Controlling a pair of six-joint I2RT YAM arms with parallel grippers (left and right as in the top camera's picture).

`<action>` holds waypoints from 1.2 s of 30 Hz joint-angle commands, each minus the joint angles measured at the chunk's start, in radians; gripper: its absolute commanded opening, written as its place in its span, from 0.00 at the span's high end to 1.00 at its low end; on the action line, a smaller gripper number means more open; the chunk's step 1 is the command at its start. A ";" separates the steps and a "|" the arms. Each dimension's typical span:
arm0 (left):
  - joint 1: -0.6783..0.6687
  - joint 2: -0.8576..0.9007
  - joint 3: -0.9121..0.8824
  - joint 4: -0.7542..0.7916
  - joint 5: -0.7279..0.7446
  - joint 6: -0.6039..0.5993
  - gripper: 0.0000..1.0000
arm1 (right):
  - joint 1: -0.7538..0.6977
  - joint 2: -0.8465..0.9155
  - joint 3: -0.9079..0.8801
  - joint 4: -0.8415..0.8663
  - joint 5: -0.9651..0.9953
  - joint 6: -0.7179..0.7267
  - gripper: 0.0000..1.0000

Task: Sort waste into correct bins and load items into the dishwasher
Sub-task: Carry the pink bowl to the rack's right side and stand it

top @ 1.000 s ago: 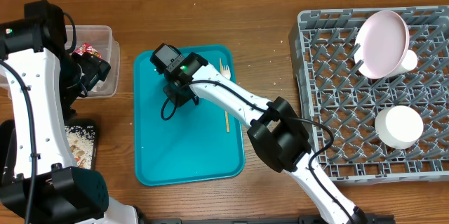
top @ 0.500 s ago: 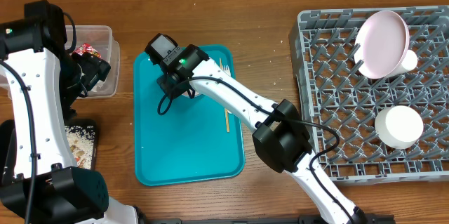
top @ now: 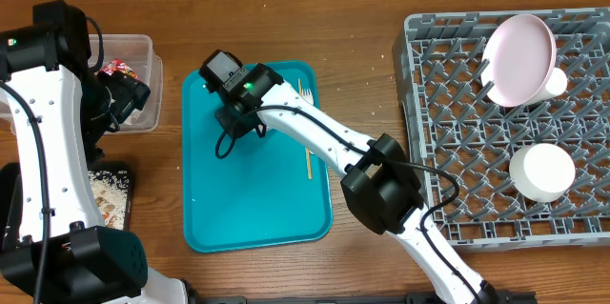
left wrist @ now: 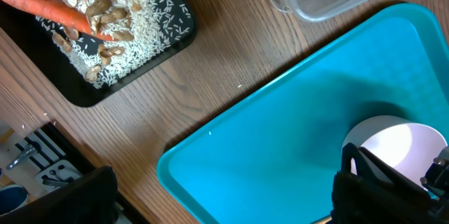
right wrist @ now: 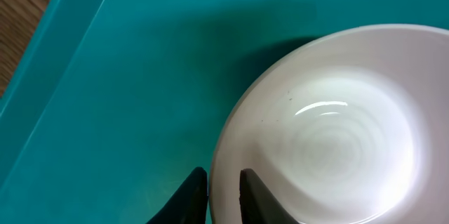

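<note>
We found the right pincer low over the teal tray, its two fingers drawn close together on either side of the rim of a small white bowl. One finger sat outside the rim and one inside. The fingers appeared to be still closing on the rim, though the wrist view cut them off at the frame's edge. The bowl stood upright near the middle of the tray's far half, and a slim fork lay along the tray's right side.

The left pincer hung wide open, holding nothing, at the clear tub, which contained a red wrapper. Just beside the tub on the bench sat the black tray, holding a carrot and rice.

The grey rack held a tilted plate and a second bowl.
</note>
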 commanded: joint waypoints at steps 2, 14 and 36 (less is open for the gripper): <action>-0.008 0.005 0.000 -0.002 -0.008 -0.003 0.00 | 0.001 -0.045 -0.002 -0.001 -0.006 0.002 0.93; -0.008 0.005 0.000 -0.002 -0.008 -0.003 0.00 | -0.034 -0.168 0.125 -0.119 -0.050 0.113 0.96; -0.008 0.005 0.000 -0.002 -0.008 -0.003 0.00 | -1.197 -0.808 0.129 -0.615 -0.303 0.124 0.96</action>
